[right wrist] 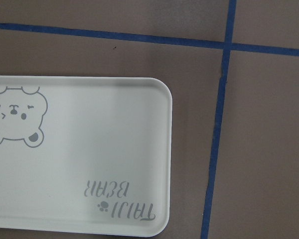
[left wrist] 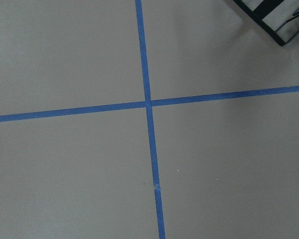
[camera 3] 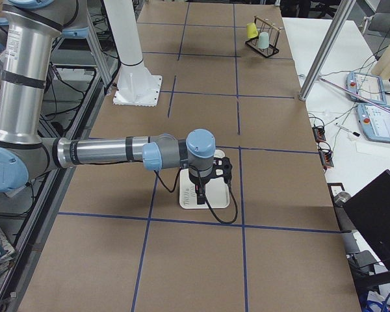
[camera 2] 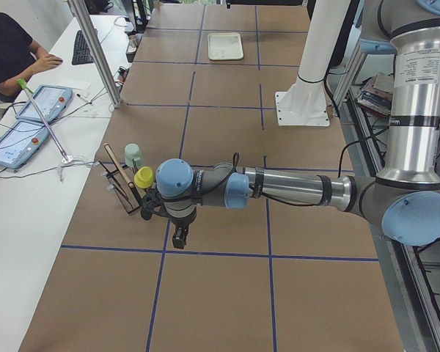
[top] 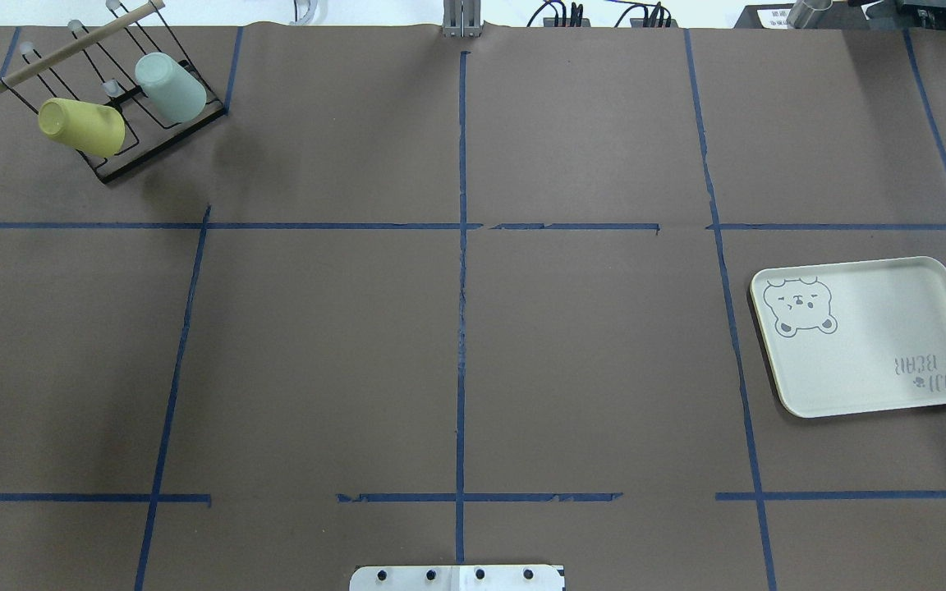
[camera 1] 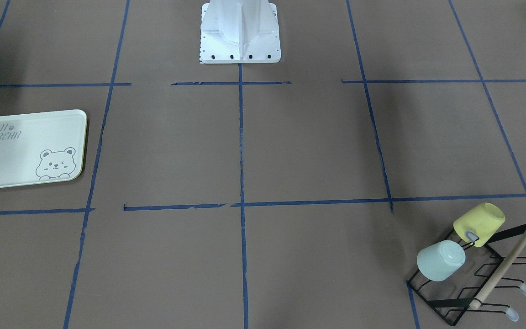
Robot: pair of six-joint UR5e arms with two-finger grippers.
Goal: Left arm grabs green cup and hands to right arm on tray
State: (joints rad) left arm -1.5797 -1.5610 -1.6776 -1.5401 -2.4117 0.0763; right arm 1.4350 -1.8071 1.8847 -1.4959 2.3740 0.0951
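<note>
The green cup (camera 1: 441,260) hangs upside down on a black wire rack (camera 1: 466,285), next to a yellow cup (camera 1: 479,224). In the overhead view the green cup (top: 169,86) is at the far left corner. The tray (top: 875,328) lies flat on the right side and holds nothing. The left gripper (camera 2: 178,239) points down above the table, close to the rack but apart from it; I cannot tell whether it is open or shut. The right gripper (camera 3: 200,195) hovers over the tray (camera 3: 221,198); I cannot tell its state either. The right wrist view shows the tray (right wrist: 104,149) below.
The rack has a wooden bar (top: 79,45) across its top and several prongs. A corner of the rack (left wrist: 269,15) shows in the left wrist view. The white robot base (camera 1: 240,34) stands at the table's middle edge. Blue tape lines divide the brown table.
</note>
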